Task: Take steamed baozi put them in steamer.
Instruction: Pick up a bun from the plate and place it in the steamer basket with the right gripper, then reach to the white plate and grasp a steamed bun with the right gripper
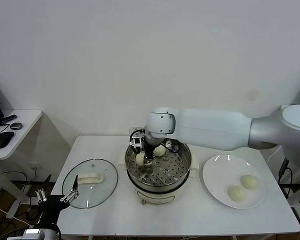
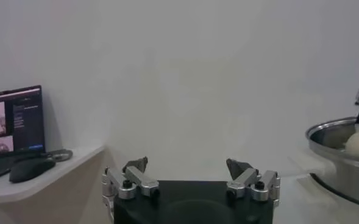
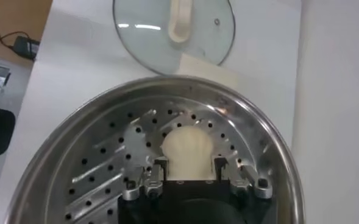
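Right gripper [image 1: 144, 159], centre frame, clamps a baozi [image 3: 185, 149] low over the steamer [image 1: 182, 172] tray, one bun [image 1: 160, 150] already inside. Two buns [image 1: 242, 188] wait on the plate [image 1: 215, 175] at right; left gripper [image 2: 191, 176] idles open, lower left.

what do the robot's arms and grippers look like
The right arm is a smooth white tube with a rounded white joint housing and a silver-grey section near the shoulder. The right gripper has a black body with silver metal links and bolts. The left gripper matches: black base, silver links, dark tips, with thin cabling near it in the head view.
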`<state>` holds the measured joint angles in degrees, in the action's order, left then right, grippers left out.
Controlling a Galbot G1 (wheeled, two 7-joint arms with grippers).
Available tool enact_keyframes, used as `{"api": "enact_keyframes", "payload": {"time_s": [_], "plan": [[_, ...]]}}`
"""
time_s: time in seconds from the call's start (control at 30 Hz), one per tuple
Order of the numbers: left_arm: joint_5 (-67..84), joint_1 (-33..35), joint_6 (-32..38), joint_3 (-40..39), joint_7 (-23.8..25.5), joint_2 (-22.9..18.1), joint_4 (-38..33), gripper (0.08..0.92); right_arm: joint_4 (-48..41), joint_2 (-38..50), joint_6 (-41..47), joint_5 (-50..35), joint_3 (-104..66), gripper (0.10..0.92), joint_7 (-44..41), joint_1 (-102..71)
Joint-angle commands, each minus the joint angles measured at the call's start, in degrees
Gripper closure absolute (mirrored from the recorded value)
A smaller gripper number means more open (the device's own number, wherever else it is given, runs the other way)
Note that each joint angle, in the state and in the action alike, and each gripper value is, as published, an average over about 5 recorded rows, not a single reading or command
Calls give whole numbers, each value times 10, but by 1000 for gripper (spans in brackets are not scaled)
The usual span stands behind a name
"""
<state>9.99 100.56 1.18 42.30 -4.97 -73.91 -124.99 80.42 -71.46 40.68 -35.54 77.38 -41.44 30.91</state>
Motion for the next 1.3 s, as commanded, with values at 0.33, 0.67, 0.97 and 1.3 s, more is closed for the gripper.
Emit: {"api": "enact_keyframes", "payload": {"time_s": [0.33, 0.67, 0.97, 1.3], "plan": [[1, -5, 2, 0, 0, 3, 4, 177, -52, -40, 9, 10, -9, 484, 11, -34], [1, -5, 2, 0, 1, 10, 0, 177, 15, 52, -10, 34, -23, 223, -107, 55], [3, -4, 7, -1, 2, 17, 6, 177, 108, 261, -153, 159, -4, 203, -303, 150], [-1, -4, 7, -7, 3, 12, 12, 177, 163, 469, -258, 325, -13, 203, -344, 90]]}}
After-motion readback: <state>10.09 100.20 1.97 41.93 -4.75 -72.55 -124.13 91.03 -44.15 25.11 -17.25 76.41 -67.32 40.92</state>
